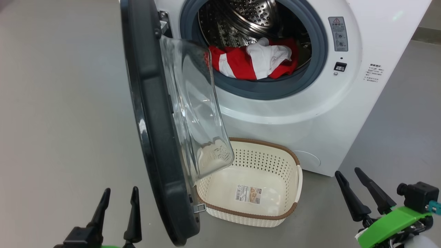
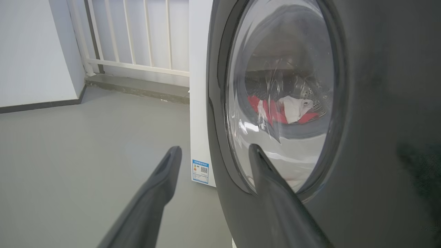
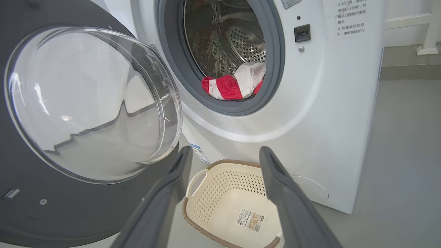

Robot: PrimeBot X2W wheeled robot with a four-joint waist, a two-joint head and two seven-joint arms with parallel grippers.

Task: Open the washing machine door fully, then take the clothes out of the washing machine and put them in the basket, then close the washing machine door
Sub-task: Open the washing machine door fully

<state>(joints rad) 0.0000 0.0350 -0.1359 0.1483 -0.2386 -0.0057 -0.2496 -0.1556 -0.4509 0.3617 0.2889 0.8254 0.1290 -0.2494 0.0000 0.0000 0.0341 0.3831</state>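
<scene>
- The washing machine (image 1: 310, 113) stands on the grey floor (image 1: 62, 103), its round opening facing the robot.
- The washing machine door (image 1: 148, 103) is swung open on its hinge at the left side of the opening. In the head view it is seen nearly edge-on, and its clear glass bowl (image 1: 193, 110) bulges towards the machine.
- The clothes (image 1: 255, 62) lie in the drum (image 1: 248, 17), heaped at its front edge just behind the grey gasket (image 1: 268, 91). They are red with white stripes, with a white piece on top. How many garments there are is hard to tell from the bundle.
- The basket (image 1: 293, 206) sits on the floor just in front of the machine's lower front edge, below the opening. It holds only a printed label (image 1: 248, 194) on its bottom. In the head view the door's lower edge overlaps its left end.
- The left gripper (image 1: 121, 188) hangs on the outer side of the door with its fingers spread apart and nothing between them. In the left wrist view one finger (image 2: 275, 193) lies across the dark rim, and contact cannot be judged.
- The right gripper (image 1: 347, 171) is at the right of the basket, above the floor, with its fingers wide apart and empty. The right wrist view looks between them at the basket.
- A blue sticker (image 2: 200, 171) sits low on the machine's front panel.
</scene>
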